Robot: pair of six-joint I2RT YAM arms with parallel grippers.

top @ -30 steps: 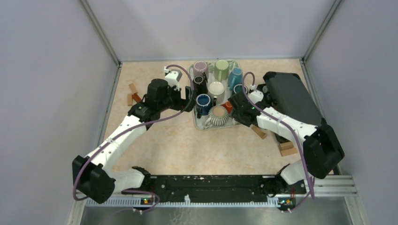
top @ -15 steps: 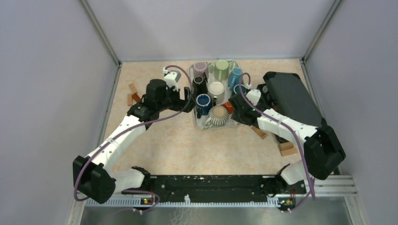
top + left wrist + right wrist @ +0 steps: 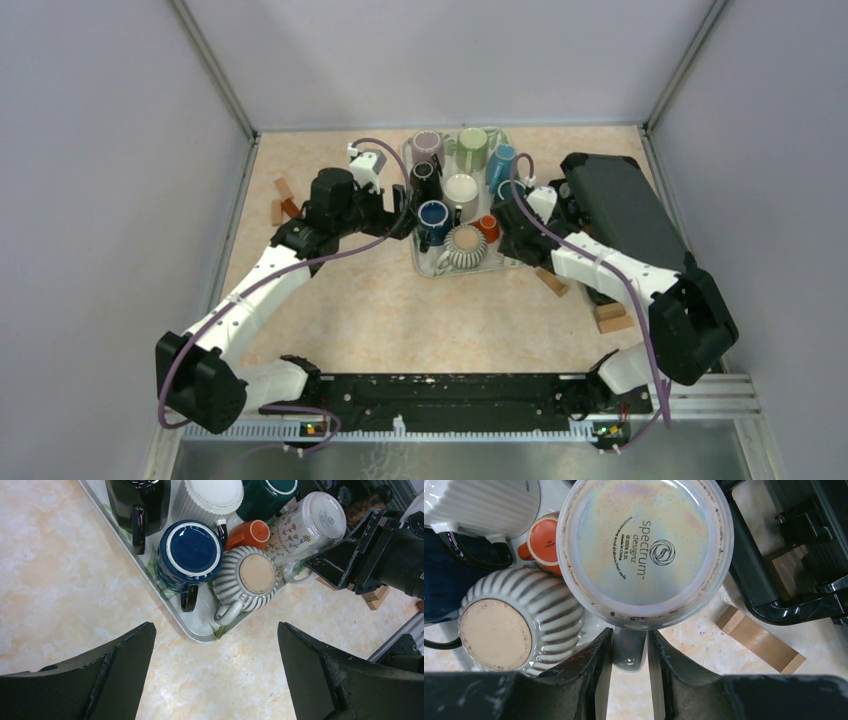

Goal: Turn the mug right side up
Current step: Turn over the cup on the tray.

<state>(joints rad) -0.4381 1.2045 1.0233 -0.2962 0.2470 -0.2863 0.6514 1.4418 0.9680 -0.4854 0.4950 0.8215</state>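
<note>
Top view only gives us the right end effector (image 3: 512,232) at the right side of the tray (image 3: 425,262), its arm hiding the mug (image 3: 307,527). Left wrist view shows that mug bottom-up at the tray corner, just beside the striped mug (image 3: 252,575), with our left end effector (image 3: 216,630) gaping wide and empty. Right wrist view: the fingers (image 3: 584,672) sit narrow either side of the handle (image 3: 629,650), we can't tell if they're pinching yet, the rim's out of sight, and we'd want a firm centred hold and a lift clear of the neighbours before rolling it over.
</note>
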